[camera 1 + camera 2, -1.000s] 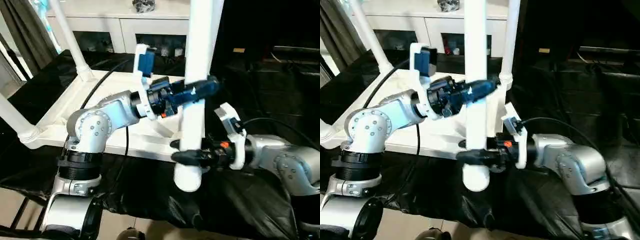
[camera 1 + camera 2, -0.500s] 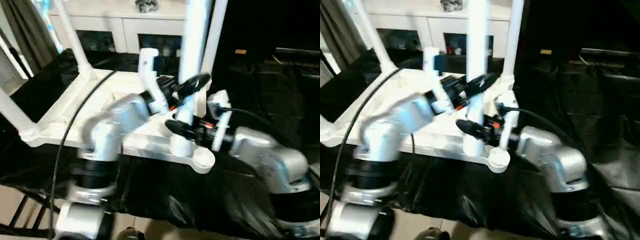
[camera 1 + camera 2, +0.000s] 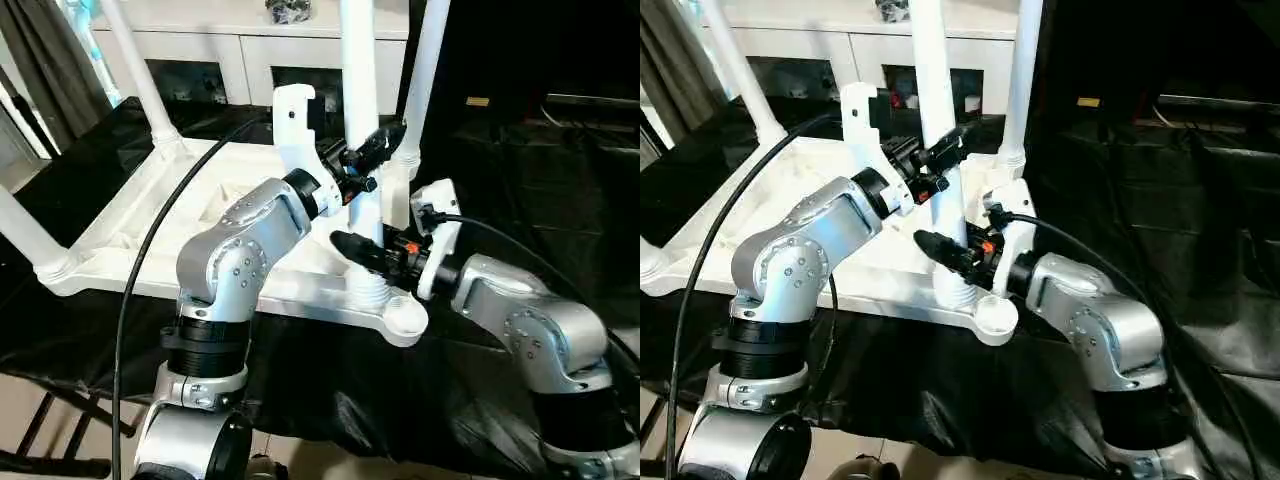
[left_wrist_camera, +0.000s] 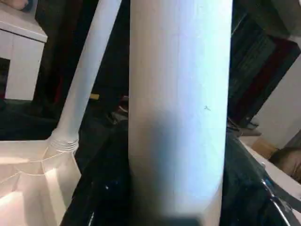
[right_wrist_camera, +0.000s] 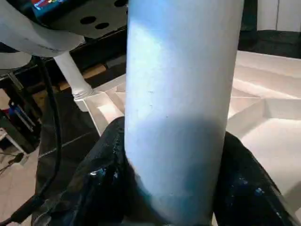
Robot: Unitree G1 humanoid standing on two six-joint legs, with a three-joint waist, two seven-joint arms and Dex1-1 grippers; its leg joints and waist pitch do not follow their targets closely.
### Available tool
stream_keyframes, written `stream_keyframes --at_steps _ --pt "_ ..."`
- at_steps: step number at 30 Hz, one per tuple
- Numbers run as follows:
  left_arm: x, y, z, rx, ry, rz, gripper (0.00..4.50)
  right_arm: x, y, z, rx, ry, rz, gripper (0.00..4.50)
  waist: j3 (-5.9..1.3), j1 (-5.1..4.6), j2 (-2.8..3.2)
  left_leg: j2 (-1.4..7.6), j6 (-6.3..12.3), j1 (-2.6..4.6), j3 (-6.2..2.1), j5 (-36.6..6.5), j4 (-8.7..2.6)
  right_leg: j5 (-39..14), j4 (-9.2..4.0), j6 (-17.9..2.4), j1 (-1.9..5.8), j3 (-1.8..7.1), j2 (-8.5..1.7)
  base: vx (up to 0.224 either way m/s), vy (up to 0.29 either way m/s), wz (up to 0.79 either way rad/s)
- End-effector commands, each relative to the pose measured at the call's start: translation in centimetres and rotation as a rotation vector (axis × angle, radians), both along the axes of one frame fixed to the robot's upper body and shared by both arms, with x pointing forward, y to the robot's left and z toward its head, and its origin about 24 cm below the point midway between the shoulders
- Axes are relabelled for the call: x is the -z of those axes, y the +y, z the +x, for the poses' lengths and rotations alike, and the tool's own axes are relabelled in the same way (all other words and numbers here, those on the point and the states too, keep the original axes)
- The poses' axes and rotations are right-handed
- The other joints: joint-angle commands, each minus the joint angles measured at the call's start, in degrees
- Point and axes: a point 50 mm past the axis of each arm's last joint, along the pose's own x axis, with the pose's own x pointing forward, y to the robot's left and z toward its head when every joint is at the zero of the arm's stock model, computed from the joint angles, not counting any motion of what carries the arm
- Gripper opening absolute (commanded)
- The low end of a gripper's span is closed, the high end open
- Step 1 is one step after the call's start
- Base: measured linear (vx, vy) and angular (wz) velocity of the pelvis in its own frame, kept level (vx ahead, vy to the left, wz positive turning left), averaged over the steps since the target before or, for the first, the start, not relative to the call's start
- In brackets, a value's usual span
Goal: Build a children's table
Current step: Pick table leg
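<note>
The children's table lies upside down: a white ribbed tabletop [image 3: 130,230] on black cloth, with three white legs screwed into its other corners, one at the far right [image 3: 425,80]. A fourth white leg [image 3: 358,80] stands upright. Its threaded end [image 3: 365,290] sits just beside the round near-right corner socket [image 3: 405,318]. My left gripper [image 3: 375,160] is shut on this leg higher up, and my right gripper [image 3: 358,250] is shut on it low down. In the wrist views the leg [image 4: 178,94] [image 5: 183,94] sits between black fingers [image 4: 101,188] [image 5: 101,183].
A white cabinet [image 3: 230,50] with glass doors stands behind the table. Black cloth [image 3: 350,400] covers the work surface and hangs over its front edge. A black cable [image 3: 150,260] loops over my left arm. Dark clutter lies at the right.
Both arms carried the leg away from in front of the table edge, back and down. Its threaded end now rests by the near-right corner socket.
</note>
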Motion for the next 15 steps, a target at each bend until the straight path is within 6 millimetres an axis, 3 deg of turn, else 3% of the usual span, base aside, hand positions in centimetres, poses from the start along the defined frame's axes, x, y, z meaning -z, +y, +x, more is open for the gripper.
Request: stream_keyframes --at_steps 1,5,9,15 --pt "-0.4 0.0 0.1 -0.005 -0.008 -0.013 1.81 -0.8 1.1 -0.7 -0.081 -0.041 0.013 2.45 -4.35 -0.03 -0.69 1.08 -0.23 1.07 -0.4 -10.37 -3.7 -11.52 -4.36 -8.53 2.98 1.75 -2.05 0.0 0.0 0.0" --pt "-0.6 0.3 -0.7 0.193 -0.084 -0.029 1.81 -0.7 -0.2 -1.1 -0.207 -0.005 -0.008 2.78 -4.36 0.08 -0.71 1.08 0.29 1.1 -0.36 -10.56 -3.67 -12.24 -4.36 -8.56 3.01 1.76 -2.09 0.0 0.0 0.0" --pt "-1.1 0.8 -1.6 0.369 -0.148 -0.028 1.81 -0.5 -1.3 -1.6 -0.349 0.034 -0.067 3.12 -4.38 0.21 -0.84 1.17 0.94 1.19 -0.37 -9.97 -3.58 -10.33 -4.02 -10.13 3.15 1.77 -2.13 0.0 0.0 0.0" --pt "-2.0 1.5 -2.2 0.516 -0.172 -0.098 1.81 -1.1 -2.0 -1.7 -0.426 0.062 -0.037 3.68 -4.34 0.17 -0.99 1.19 1.6 1.22 -0.22 -9.7 -3.41 -11.08 -3.81 -12.16 3.12 1.77 -2.28 0.0 0.0 0.0"
